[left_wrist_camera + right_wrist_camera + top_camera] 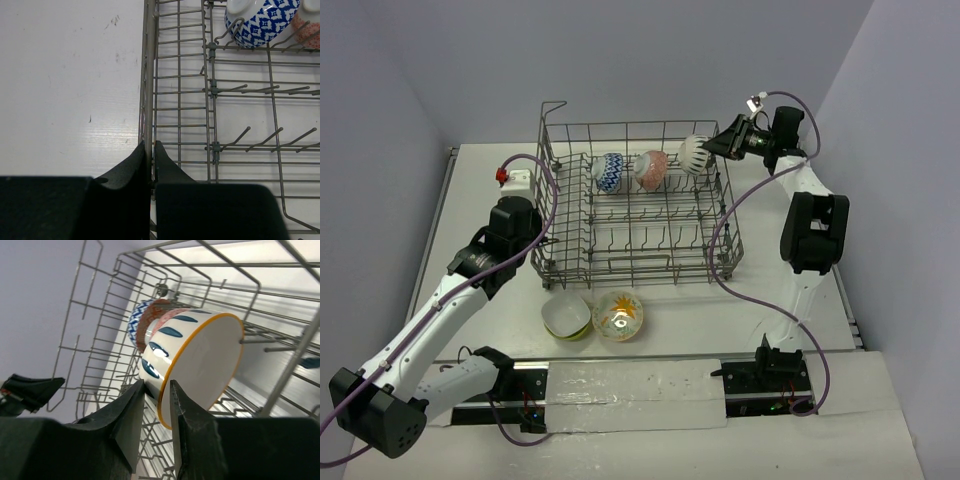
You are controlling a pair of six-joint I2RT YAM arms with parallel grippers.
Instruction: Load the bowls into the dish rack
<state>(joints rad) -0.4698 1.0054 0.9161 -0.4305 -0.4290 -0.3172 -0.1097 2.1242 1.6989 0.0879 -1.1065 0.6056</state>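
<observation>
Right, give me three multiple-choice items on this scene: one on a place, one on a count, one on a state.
1. Where is the lime-green bowl relative to the dish rack? A inside it; B on the table before its near wall; C on its far rim.
2. How many bowls lie on the table? A four; B one; C two.
3. What is the right gripper doing? A shut on the white bowl's rim; B open, empty; C shut on a rack wire.
Answers: 1 B, it sits outside the rack. 2 C, lime-green and the yellow-floral bowl. 3 A, its fingers pinch the rim.
</observation>
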